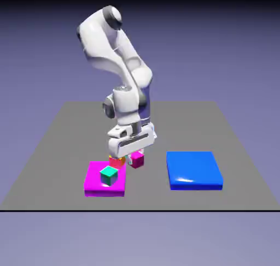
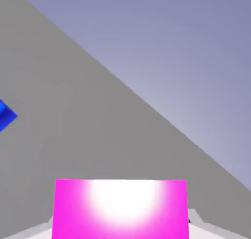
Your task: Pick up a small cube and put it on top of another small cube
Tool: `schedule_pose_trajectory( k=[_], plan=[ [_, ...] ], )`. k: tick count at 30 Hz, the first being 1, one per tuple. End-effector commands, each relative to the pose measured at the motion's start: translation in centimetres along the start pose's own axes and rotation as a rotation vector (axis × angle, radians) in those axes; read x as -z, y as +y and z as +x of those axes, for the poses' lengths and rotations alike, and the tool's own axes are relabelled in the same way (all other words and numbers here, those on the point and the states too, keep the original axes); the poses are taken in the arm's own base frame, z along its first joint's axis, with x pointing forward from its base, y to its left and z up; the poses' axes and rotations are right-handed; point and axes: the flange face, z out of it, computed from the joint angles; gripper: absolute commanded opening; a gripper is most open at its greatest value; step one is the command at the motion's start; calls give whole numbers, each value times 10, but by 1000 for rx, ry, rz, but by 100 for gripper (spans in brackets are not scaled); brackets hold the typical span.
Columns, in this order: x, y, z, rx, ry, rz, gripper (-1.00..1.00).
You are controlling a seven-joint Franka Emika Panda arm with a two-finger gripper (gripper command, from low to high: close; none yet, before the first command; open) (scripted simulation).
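Note:
The small magenta-pink cube (image 1: 136, 160) sits low over the grey table, just to the exterior view's right of the magenta slab. My gripper (image 1: 135, 154) is shut on it from above. In the hand view the cube (image 2: 121, 208) fills the bottom middle, brightly lit, and a grey fingertip (image 2: 194, 218) peeks out beside it. Whether the cube rests on the table or hangs just above it, I cannot tell. A small teal cube (image 1: 109, 175) stands on the magenta slab (image 1: 95, 185). A small orange cube (image 1: 116, 162) stands at the slab's far edge, partly hidden by the hand.
A large flat blue slab (image 1: 194, 170) lies to the exterior view's right of the gripper. A corner of this blue slab (image 2: 6, 116) shows at the hand view's left edge. The grey table (image 1: 60, 150) ends at a dark front edge.

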Motion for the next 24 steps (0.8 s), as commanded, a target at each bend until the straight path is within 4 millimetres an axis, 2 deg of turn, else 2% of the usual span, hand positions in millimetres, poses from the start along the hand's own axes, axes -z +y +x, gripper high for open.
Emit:
schedule_pose_trajectory(
  k=[1,7,12,21,24],
  plan=[
    [6,5,3,-14,4,-5,-100],
    [32,30,14,-94,19,-28,-100],
    [44,49,17,-160,20,-41,-100],
    [42,82,10,-284,-1,-41,-100],
    [39,82,11,-284,-2,-39,-100]
  ],
)
